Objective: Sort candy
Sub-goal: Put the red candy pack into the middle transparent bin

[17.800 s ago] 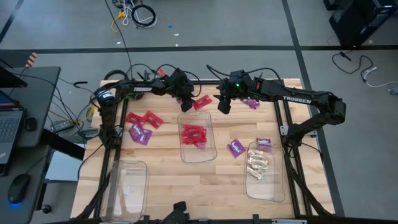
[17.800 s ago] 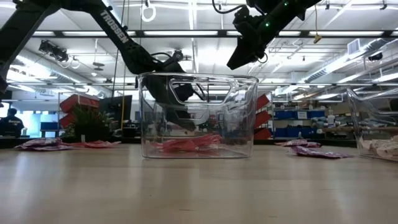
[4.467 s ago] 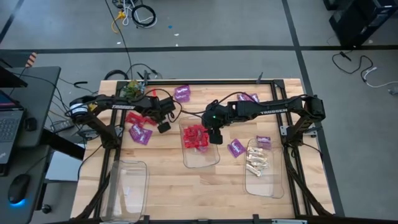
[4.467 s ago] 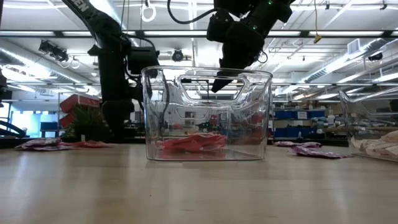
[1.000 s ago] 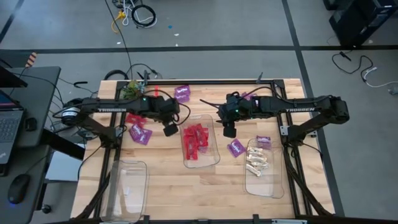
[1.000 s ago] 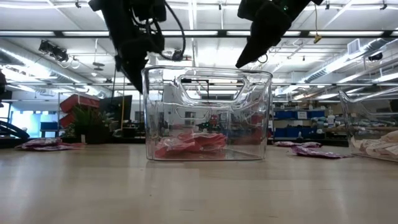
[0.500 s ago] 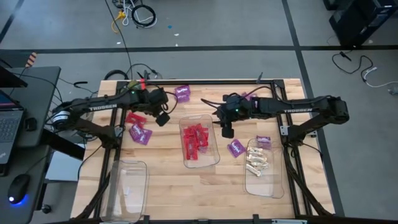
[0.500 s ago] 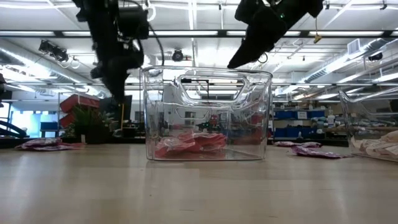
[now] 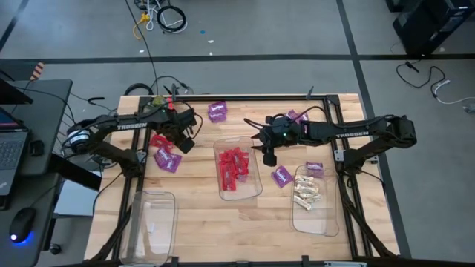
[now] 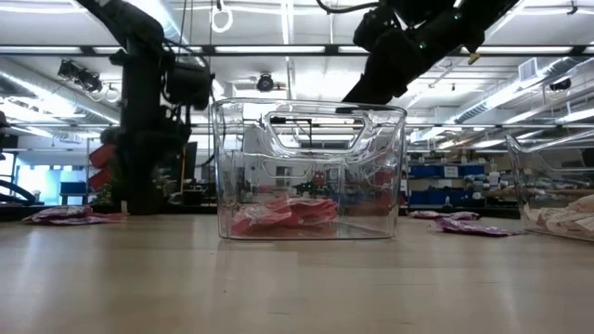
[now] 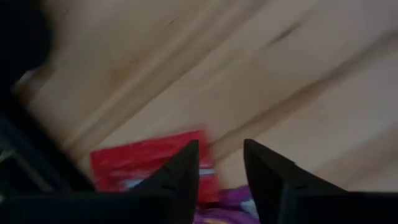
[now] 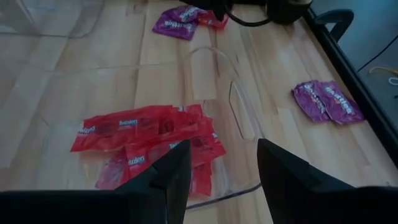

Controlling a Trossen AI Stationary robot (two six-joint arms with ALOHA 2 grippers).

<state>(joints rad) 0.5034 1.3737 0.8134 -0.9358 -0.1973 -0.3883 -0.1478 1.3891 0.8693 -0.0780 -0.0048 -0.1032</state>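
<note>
Candy half sorted, both grippers empty above the table.

Red packets (image 9: 234,167) lie heaped in the middle clear bin (image 9: 256,187), and more red ones (image 9: 162,143) sit on the wood to its left beside a purple packet (image 9: 168,159), partly hidden under the left arm. Other purple packets lie near the back edge (image 9: 217,111), behind the right arm (image 9: 298,116), and beside the right bin (image 9: 281,176). Whitish pieces (image 9: 307,196) fill the right bin (image 9: 329,222); the near-left bin (image 9: 157,230) is hard to read. The left gripper (image 9: 187,142) hovers over the loose red packets with fingers spread, holding nothing; its wrist view is blurred. The right gripper (image 9: 267,158) hangs at the middle bin's right rim, fingers apart and empty.
</note>
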